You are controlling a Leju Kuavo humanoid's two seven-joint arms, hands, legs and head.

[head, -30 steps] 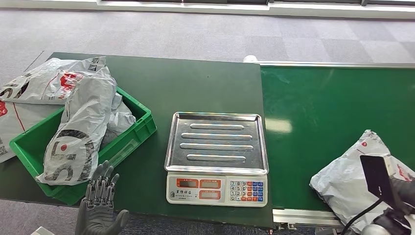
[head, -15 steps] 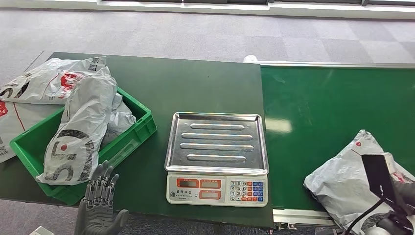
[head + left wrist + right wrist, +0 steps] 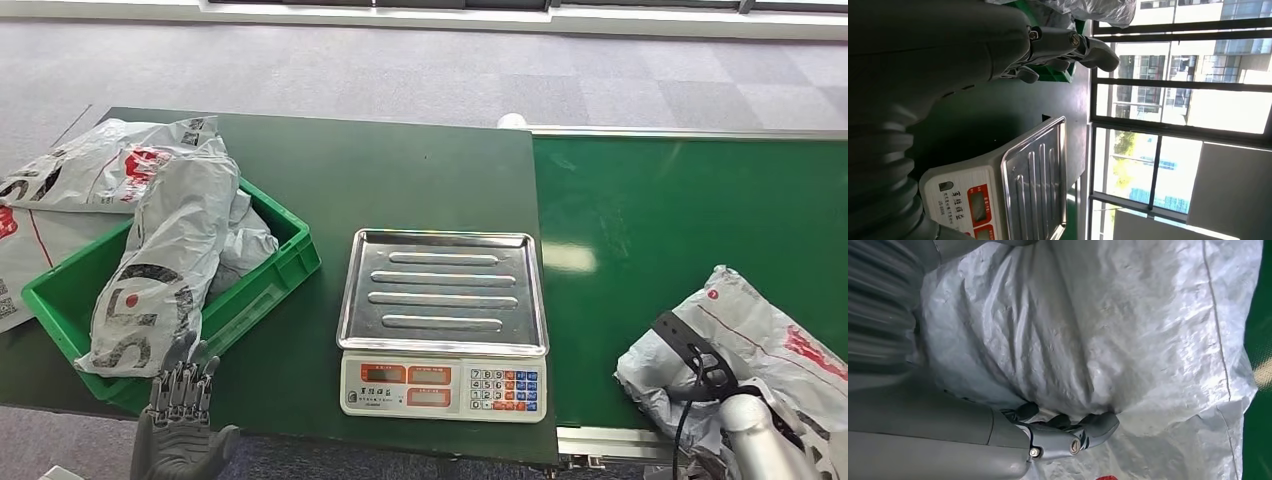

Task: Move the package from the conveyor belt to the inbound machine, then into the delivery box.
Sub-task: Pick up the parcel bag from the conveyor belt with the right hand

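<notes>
The grey plastic package [image 3: 770, 335] lies at the near right of the green conveyor belt [image 3: 680, 210]. My right hand [image 3: 712, 382] is at its near edge. In the right wrist view the thumb and fingers [image 3: 1068, 432] dig into a fold of the package [image 3: 1128, 340], gripping it. The scale [image 3: 443, 295], with a bare steel tray, stands at the front right of the dark green table. The green delivery box [image 3: 275, 275] at the left holds grey packages [image 3: 170, 260]. My left hand [image 3: 178, 420] hovers by the table's front edge near the box, fingers apart, holding nothing.
More grey packages [image 3: 95, 165] lie on the table behind and left of the box. The scale's keypad [image 3: 503, 388] faces me. The belt's metal rail [image 3: 620, 440] runs along its near edge. Grey carpet lies beyond the table.
My right arm has come in onto the package, and the package has shifted left and changed shape. My left hand has sunk a little down and to the left.
</notes>
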